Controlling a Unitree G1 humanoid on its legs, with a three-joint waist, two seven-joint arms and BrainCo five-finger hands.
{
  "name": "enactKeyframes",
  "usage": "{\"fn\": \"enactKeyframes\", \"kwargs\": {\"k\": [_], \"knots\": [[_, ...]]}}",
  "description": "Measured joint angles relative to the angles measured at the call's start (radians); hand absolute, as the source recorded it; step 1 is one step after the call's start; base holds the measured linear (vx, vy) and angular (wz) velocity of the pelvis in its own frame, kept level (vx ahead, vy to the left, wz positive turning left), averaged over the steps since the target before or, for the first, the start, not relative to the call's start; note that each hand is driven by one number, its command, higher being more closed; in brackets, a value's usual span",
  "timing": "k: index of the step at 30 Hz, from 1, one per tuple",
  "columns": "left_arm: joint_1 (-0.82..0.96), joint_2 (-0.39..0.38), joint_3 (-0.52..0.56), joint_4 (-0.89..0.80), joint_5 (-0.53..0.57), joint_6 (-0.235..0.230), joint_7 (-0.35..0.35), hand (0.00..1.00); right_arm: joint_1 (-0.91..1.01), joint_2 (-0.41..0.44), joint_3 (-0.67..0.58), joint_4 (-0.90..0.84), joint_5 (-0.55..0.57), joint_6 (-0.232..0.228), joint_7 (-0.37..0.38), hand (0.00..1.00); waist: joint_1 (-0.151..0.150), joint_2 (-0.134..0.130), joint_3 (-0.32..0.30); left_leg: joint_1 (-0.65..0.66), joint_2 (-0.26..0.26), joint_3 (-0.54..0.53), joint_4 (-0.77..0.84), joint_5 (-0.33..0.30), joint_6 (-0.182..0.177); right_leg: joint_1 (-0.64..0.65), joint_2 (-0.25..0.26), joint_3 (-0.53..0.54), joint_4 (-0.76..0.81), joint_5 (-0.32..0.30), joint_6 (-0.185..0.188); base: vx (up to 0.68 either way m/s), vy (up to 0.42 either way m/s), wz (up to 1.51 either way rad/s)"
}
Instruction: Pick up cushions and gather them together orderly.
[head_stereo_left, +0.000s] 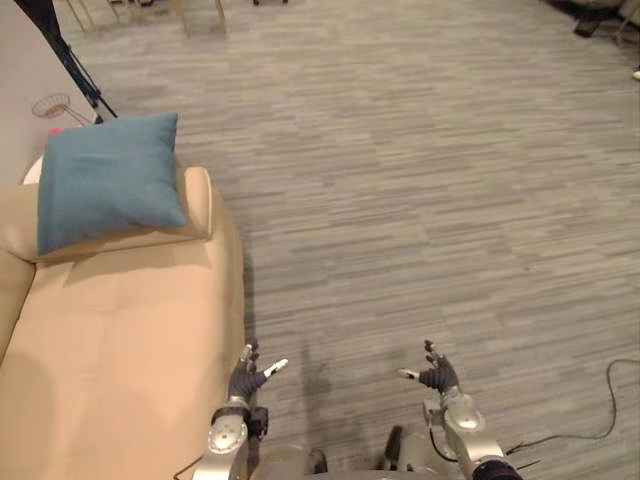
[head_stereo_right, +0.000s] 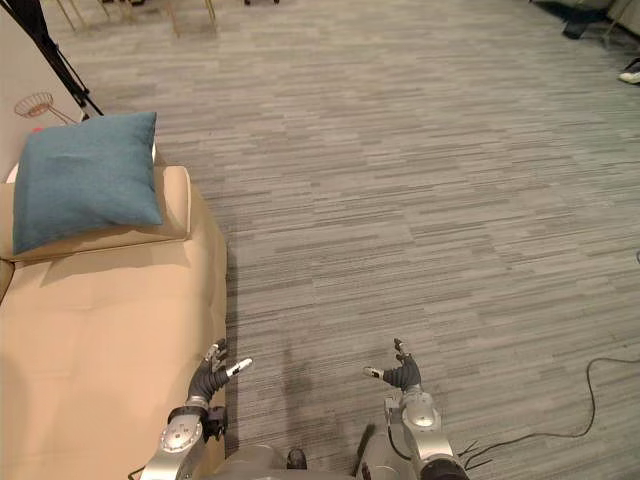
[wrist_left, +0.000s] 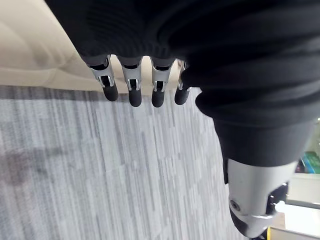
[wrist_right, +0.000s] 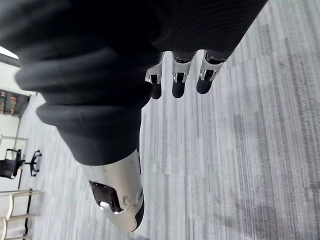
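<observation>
Nearest, two hands hang low over the grey carpet (head_stereo_left: 420, 200). The left hand (head_stereo_left: 245, 378) is just beside the one beige sofa (head_stereo_left: 120, 340) and the right hand (head_stereo_left: 438, 376) is apart from it. Both have fingers loosely spread and hold nothing. Farther off, one blue cushion (head_stereo_left: 108, 180) rests on the sofa's far armrest.

Soft, even light from above keeps the grey striped carpet floor (head_stereo_left: 420, 200) uniformly bright. The blue square fabric cushion (head_stereo_left: 110, 180) casts a faint shadow onto the beige padded sofa (head_stereo_left: 120, 340) just below it, and a narrow darker band lies on the carpet along the sofa's side. Up close, the dark ribbed cover of the right hand (wrist_right: 173, 82) reads almost black, while its silver thumb carries a pale sheen.
</observation>
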Motion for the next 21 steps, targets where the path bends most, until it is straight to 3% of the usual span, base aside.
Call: {"fn": "enactKeyframes", "kwargs": {"k": [2, 3, 4, 5, 6, 7, 8, 9, 10, 11, 12, 14, 15, 16, 17, 18, 19, 20, 21], "knots": [[-0.021, -0.006, 0.002, 0.003, 0.001, 0.0, 0.0, 0.0, 0.002, -0.016, -0.022, 0.0, 0.001, 0.011, 0.006, 0.0, -0.016, 0.02, 0.016, 0.069, 0.02, -0.049, -0.022, -0.022, -0.041, -0.014, 0.053, 0.041, -0.346, 0.14, 0.029, 0.64, -0.064, 0.77], [-0.022, -0.002, 0.008, 0.003, 0.001, 0.0, 0.002, 0.0, 0.003, -0.015, -0.024, -0.001, 0.001, 0.014, 0.006, 0.0, -0.015, 0.005, 0.019, 0.11, 0.016, -0.064, -0.02, -0.042, -0.076, -0.01, 0.064, 0.086, -0.516, 0.24, 0.054, 0.68, -0.141, 0.62], [-0.017, 0.006, 0.006, 0.005, 0.002, 0.0, 0.002, 0.0, 0.005, -0.013, -0.024, -0.001, 0.001, 0.016, 0.005, 0.0, -0.015, -0.008, 0.021, 0.141, 0.018, -0.084, 0.007, -0.075, -0.126, -0.014, 0.074, 0.117, -0.556, 0.289, 0.042, 0.71, -0.187, 0.81], [0.002, 0.02, 0.001, 0.008, 0.005, -0.001, 0.002, 0.0, 0.016, -0.009, -0.022, -0.004, 0.001, 0.017, 0.005, 0.0, -0.026, -0.029, 0.008, 0.148, 0.018, -0.113, 0.08, -0.106, -0.153, -0.015, 0.075, 0.145, -0.543, 0.33, 0.005, 0.74, -0.285, 1.0], [-0.002, 0.01, -0.003, 0.021, 0.012, 0.001, 0.002, 0.0, 0.028, -0.02, -0.022, -0.006, 0.0, 0.017, 0.005, 0.0, -0.029, -0.01, 0.0, 0.119, 0.049, -0.136, 0.218, -0.121, -0.171, -0.009, 0.083, 0.148, -0.46, 0.437, -0.027, 0.89, -0.344, 0.96], [0.007, -0.03, -0.01, 0.021, 0.013, -0.001, 0.003, 0.0, 0.033, -0.046, -0.026, -0.008, 0.001, 0.026, 0.006, 0.0, -0.019, 0.064, -0.009, 0.031, 0.129, -0.14, 0.439, -0.071, -0.23, 0.011, 0.128, 0.103, -0.393, 0.386, -0.043, 0.74, -0.281, 0.69], [0.006, -0.042, -0.009, 0.026, 0.013, 0.0, 0.003, 0.0, 0.033, -0.052, -0.023, -0.016, 0.005, 0.031, 0.007, 0.0, -0.017, 0.086, -0.007, -0.023, 0.168, -0.136, 0.56, 0.013, -0.25, 0.034, 0.145, 0.081, -0.38, 0.348, -0.056, 0.7, -0.237, 0.38], [0.003, -0.055, -0.005, 0.044, 0.011, 0.001, 0.002, 0.0, 0.026, -0.049, -0.017, -0.04, 0.012, 0.033, 0.005, 0.0, -0.012, 0.093, -0.003, -0.112, 0.223, -0.099, 0.726, 0.182, -0.239, 0.084, 0.165, 0.068, -0.39, 0.301, -0.075, 0.41, -0.142, 0.26], [0.001, -0.058, -0.002, 0.053, 0.009, 0.002, 0.002, 0.0, 0.024, -0.041, -0.014, -0.05, 0.016, 0.032, 0.002, 0.0, -0.005, 0.088, 0.003, -0.151, 0.258, -0.068, 0.805, 0.186, -0.219, 0.122, 0.175, 0.059, -0.407, 0.287, -0.081, 0.67, -0.232, 0.28], [-0.019, -0.059, 0.0, 0.062, 0.008, 0.01, 0.001, 0.0, 0.028, -0.032, -0.024, -0.067, 0.027, 0.03, -0.011, 0.0, 0.004, 0.072, 0.023, -0.221, 0.292, -0.013, 0.92, 0.12, -0.143, 0.23, 0.181, 0.046, -0.459, 0.269, -0.086, 0.63, -0.206, 0.24], [-0.023, -0.056, 0.003, 0.057, 0.008, 0.009, 0.001, 0.0, 0.025, -0.021, -0.029, -0.077, 0.04, 0.028, -0.015, 0.0, 0.016, 0.045, 0.036, -0.265, 0.286, 0.034, 0.914, 0.077, -0.139, 0.311, 0.173, 0.041, -0.517, 0.267, -0.088, 0.71, -0.219, 0.27], [-0.035, -0.05, 0.006, 0.05, 0.008, 0.007, 0.001, 0.0, 0.025, -0.023, -0.044, -0.092, 0.046, 0.015, -0.015, 0.0, 0.033, 0.011, 0.035, -0.347, 0.25, 0.1, 0.749, 0.034, -0.138, 0.407, 0.15, 0.019, -0.607, 0.266, -0.085, 0.63, -0.129, 0.26], [-0.033, -0.048, 0.012, 0.04, 0.008, 0.006, 0.001, 0.0, 0.024, -0.031, -0.056, -0.103, 0.047, 0.005, -0.015, 0.0, 0.034, 0.006, 0.037, -0.392, 0.232, 0.132, 0.604, 0.034, -0.138, 0.444, 0.139, 0.0, -0.637, 0.246, -0.054, 0.5, -0.026, 0.31], [-0.031, -0.049, 0.014, 0.04, 0.008, 0.006, 0.001, 0.0, 0.017, -0.037, -0.063, -0.104, 0.047, 0.002, -0.016, 0.0, 0.034, 0.003, 0.041, -0.411, 0.222, 0.144, 0.52, 0.036, -0.141, 0.463, 0.135, -0.006, -0.647, 0.232, -0.033, 0.49, 0.06, 0.36], [-0.027, -0.054, 0.015, 0.041, 0.008, 0.007, 0.0, 0.0, 0.019, -0.049, -0.085, -0.101, 0.048, 0.002, -0.016, 0.0, 0.034, 0.027, 0.041, -0.421, 0.196, 0.169, 0.278, 0.074, -0.173, 0.506, 0.135, -0.03, -0.659, 0.208, -0.005, 0.52, 0.134, 0.32], [-0.008, -0.055, 0.018, 0.042, 0.008, 0.007, 0.0, 0.0, 0.026, -0.06, -0.092, -0.096, 0.047, 0.002, -0.018, 0.0, 0.038, 0.046, 0.037, -0.407, 0.179, 0.205, 0.111, 0.214, -0.129, 0.548, 0.141, -0.036, -0.666, 0.179, 0.025, 0.54, 0.158, 0.18], [0.005, -0.051, 0.027, 0.042, 0.007, 0.007, 0.0, 0.0, 0.023, -0.06, -0.093, -0.085, 0.047, 0.003, -0.018, 0.0, 0.047, 0.047, 0.036, -0.379, 0.171, 0.219, 0.091, 0.263, -0.047, 0.571, 0.141, -0.028, -0.666, 0.164, 0.037, 0.57, 0.159, 0.27], [0.01, -0.049, 0.055, 0.045, 0.007, 0.008, 0.0, 0.0, 0.018, -0.044, -0.087, -0.074, 0.047, 0.007, -0.019, 0.0, 0.055, 0.004, 0.025, -0.361, 0.126, 0.244, 0.076, 0.255, -0.03, 0.584, 0.103, -0.034, -0.668, 0.16, 0.039, 0.55, 0.152, 0.43], [0.009, -0.045, 0.084, 0.042, 0.007, 0.008, 0.0, 0.0, 0.005, -0.044, -0.075, -0.072, 0.043, 0.007, -0.018, 0.0, 0.06, -0.008, 0.022, -0.39, 0.122, 0.234, 0.142, 0.199, -0.001, 0.585, 0.092, -0.037, -0.649, 0.164, 0.039, 0.52, 0.154, 0.57]]}}
